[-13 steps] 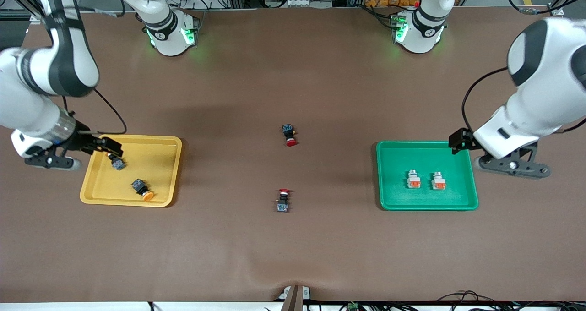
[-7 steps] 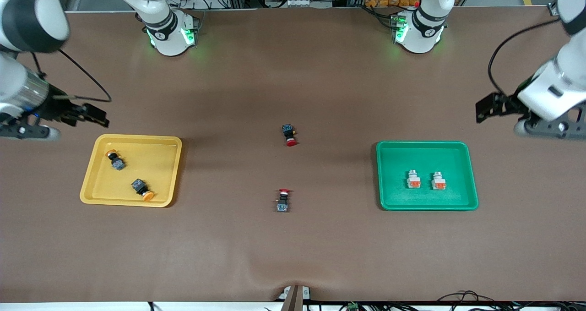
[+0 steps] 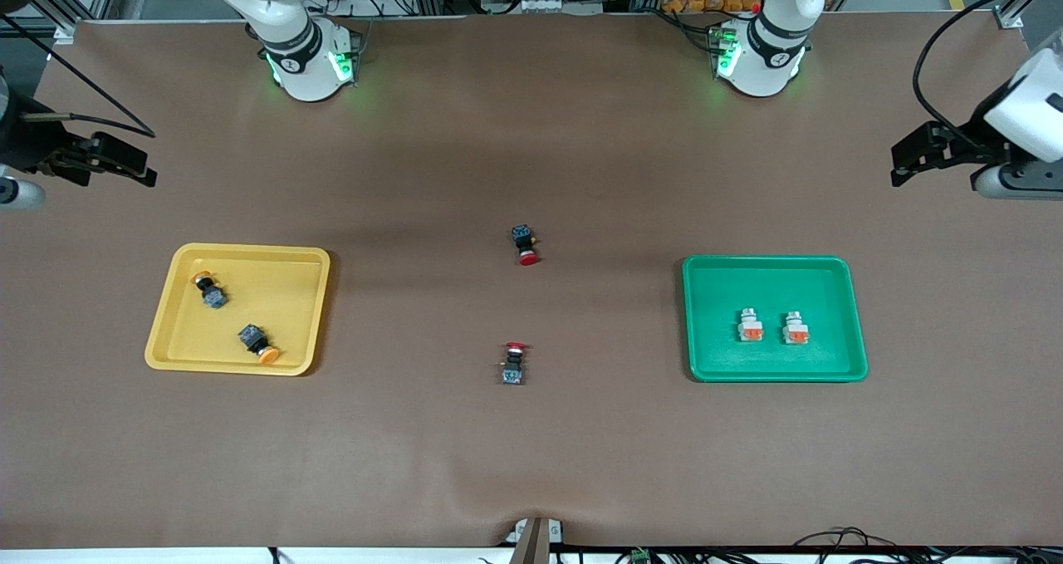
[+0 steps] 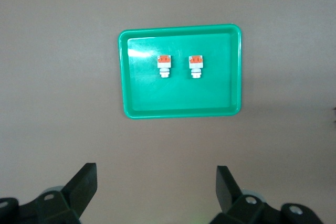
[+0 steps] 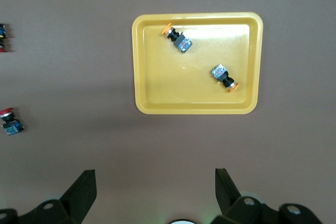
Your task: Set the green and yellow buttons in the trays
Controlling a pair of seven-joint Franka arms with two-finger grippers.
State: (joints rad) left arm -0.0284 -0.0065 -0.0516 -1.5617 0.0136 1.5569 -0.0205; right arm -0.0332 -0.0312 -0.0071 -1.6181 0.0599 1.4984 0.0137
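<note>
right pincer (image 3: 17, 183): at the front view's 9 o'clock edge, up over the bare surface (image 3: 531, 456) by the right arm's end; fingers spread wide in its wrist view, pinching nothing.
yellow tray (image 3: 241, 251): toward 8 o'clock of the front view, flat on the surface.
yellow buttons: both in the yellow tray, apart from each other; one (image 3: 208, 291) near the tray's 10 o'clock corner, the other (image 3: 257, 344) toward its 5 o'clock side.
red-capped switches: two on the surface mid-view, between the trays; one (image 3: 524, 245) about dead centre, one (image 3: 513, 363) nearer the front camera. Not part of the sort.
green tray (image 3: 772, 262): toward 4 o'clock of the front view.
white buttons: both in the green tray, side by side and near each other; (image 3: 750, 326) and (image 3: 795, 328).
left pincer (image 3: 1017, 183): at the 3 o'clock edge, up over the surface by the left arm's end; fingers spread wide, pinching nothing.
progress: by my reading, done; all four buttons lie in trays and nothing of the task is left on the open surface.
hard to see: both pincers are cut off by the front view's edges; each wrist view shows only fingertips (image 4: 84, 184) (image 5: 84, 188); the white buttons show no green.
</note>
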